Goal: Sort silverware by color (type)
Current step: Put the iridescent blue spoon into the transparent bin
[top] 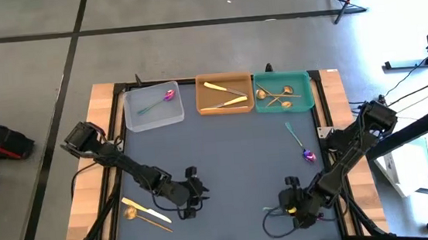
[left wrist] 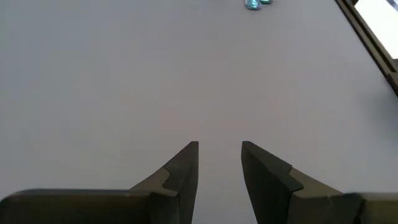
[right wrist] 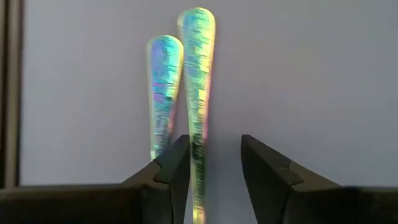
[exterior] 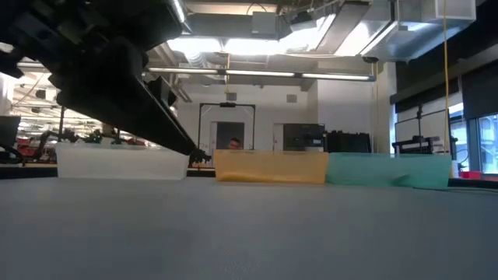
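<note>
Hovering low at the tabletop's edge opposite the trays, toward its right corner, the right gripper (right wrist: pixel 214 140) has its fingers parted: one iridescent handle (right wrist: pixel 197 62) runs lengthwise through the gap, hugging one finger, while a second handle (right wrist: pixel 163 81) lies parallel just outside it. I reckon closing could snag both. The left gripper (top: pixel 192 190) waits parted over bare grey mat; the room behind is bright and busy

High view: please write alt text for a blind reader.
At the far edge, a clear tray holds an iridescent piece, an orange tray pale gold cutlery, a teal tray copper spoons. Loose gold pieces lie by the left gripper, an iridescent spoon near the right gripper.
</note>
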`<state>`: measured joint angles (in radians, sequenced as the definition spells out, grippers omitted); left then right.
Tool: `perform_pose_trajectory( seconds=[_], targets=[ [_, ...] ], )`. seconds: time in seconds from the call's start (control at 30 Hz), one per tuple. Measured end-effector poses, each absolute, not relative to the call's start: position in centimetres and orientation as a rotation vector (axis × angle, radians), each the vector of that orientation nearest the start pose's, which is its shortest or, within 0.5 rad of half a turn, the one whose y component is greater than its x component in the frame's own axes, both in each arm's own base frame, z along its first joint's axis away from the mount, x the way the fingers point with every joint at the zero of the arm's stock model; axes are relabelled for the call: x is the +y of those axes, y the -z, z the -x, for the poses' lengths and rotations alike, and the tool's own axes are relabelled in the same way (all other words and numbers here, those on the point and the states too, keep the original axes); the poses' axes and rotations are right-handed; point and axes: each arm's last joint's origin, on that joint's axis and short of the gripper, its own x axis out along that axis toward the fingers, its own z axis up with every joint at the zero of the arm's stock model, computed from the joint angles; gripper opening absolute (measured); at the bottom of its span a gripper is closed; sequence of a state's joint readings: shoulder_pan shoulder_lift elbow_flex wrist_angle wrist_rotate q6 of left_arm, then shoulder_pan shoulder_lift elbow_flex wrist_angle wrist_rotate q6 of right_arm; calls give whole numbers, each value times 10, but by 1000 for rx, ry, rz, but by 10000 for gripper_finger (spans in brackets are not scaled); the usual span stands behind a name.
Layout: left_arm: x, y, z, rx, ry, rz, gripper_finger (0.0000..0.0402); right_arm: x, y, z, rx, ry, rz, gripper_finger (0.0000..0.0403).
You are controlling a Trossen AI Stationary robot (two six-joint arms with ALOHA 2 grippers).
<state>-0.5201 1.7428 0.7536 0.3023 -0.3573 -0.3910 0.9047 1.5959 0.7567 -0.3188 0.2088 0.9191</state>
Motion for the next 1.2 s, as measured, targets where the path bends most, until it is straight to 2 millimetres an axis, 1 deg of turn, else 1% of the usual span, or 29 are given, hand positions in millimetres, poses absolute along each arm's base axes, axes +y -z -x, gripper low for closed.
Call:
perform_pose_trajectory(
  seconds=[0.17,0.27,0.47,0.63,0.7,0.77,0.87,0.93,1.07,1.13,1.2],
  targets=[
    [-153,-132,-286,634,36,89,116,210,-136,-173,1168,-80,-196,131],
    [-154,-132,-285,635,41,88,116,211,-133,-173,1181,-80,-192,120],
    [-158,-132,-283,636,56,85,116,210,-121,-174,1207,-51,-108,70],
    [-158,-132,-283,634,55,77,116,210,-121,-174,1180,-64,-60,15],
    [-156,-132,-284,631,41,76,116,209,-122,-175,1167,-74,-27,7],
    [-153,-133,-285,625,22,74,116,206,-124,-179,1158,-76,-10,10],
    [-151,-140,-289,607,25,51,116,200,-131,-191,1122,-81,32,10],
    [-149,-150,-290,595,29,20,116,191,-138,-203,1064,-44,105,4],
    [-142,-171,-287,559,4,-15,116,176,-161,-228,940,-3,179,7],
    [-137,-181,-282,554,-25,-47,116,164,-164,-237,936,3,233,7],
    [-130,-190,-277,555,-65,-85,116,150,-166,-251,906,13,271,4]
  ],
)
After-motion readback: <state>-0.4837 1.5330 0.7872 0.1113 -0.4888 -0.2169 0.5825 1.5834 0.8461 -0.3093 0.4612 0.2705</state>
